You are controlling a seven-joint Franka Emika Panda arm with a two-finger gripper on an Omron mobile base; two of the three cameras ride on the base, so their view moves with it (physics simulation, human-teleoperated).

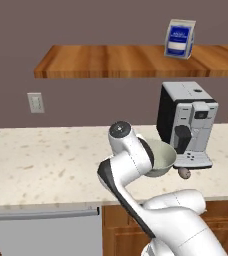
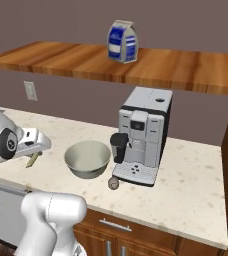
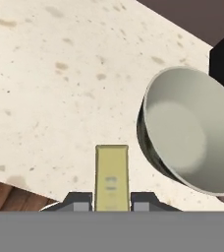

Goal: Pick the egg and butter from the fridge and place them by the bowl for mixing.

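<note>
Pinched in the pincer (image 3: pixel 112 202), flat olive-yellow butter (image 3: pixel 112 177) hangs beside the glossy round bowl (image 3: pixel 192 133).

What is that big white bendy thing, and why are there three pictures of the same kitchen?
That white bendy thing is a robot arm. At its end is a gripper, a hand with two small fingers. Two pictures come from cameras riding behind the arm, one on its left and one on its right, so you see the same counter from two sides. The third camera sits on the hand itself and looks down past the fingers.

On the counter stand a pale round bowl and a coffee machine. A little speckled egg lies between them, at the front. Up on the wooden shelf is a blue and white carton.

The gripper is squeezed shut on a yellowish stick of butter, holding it above the counter beside the bowl.
</note>
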